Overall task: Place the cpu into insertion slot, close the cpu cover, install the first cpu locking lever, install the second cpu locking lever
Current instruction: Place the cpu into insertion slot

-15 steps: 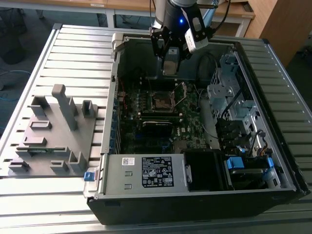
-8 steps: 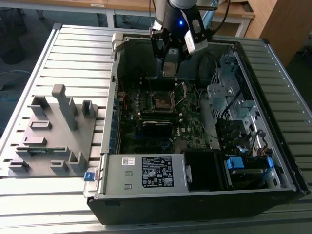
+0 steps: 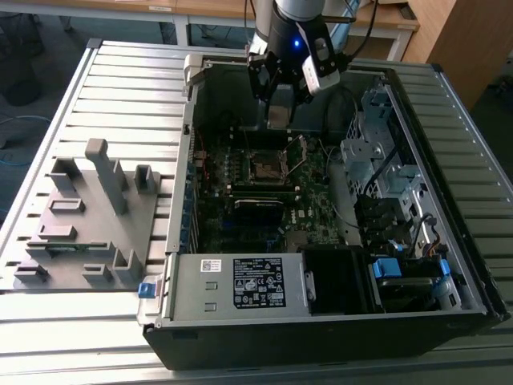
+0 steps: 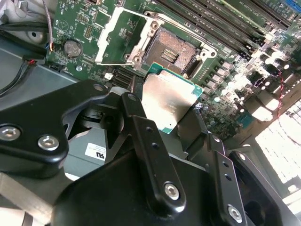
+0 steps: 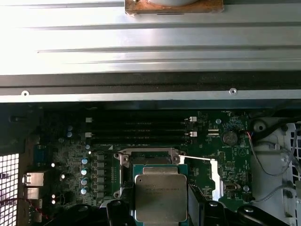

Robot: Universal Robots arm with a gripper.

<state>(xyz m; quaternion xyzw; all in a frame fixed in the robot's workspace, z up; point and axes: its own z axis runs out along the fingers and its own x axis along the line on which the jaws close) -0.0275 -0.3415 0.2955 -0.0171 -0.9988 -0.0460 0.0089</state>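
Note:
My gripper (image 3: 280, 111) hangs inside the open computer case, shut on the cpu (image 4: 170, 100), a flat square chip with a dull silver top held by two opposite edges between black fingers (image 4: 136, 89). The cpu (image 5: 161, 195) hovers just above and slightly off the insertion slot (image 4: 172, 51), whose dark pin grid lies bare. The cpu cover (image 4: 112, 34), a silvery frame with a square cut-out, stands flipped open beside the insertion slot (image 3: 264, 167). A thin wire lever (image 5: 197, 158) sticks out along the socket's edge.
The green motherboard (image 3: 313, 212) lies in the case (image 3: 321, 321). Long black memory slots (image 5: 138, 127) run beside the socket. A drive cage (image 3: 377, 160) and cables fill the exterior view's right. A grey fixture (image 3: 88, 208) sits on the slatted table (image 3: 48, 337).

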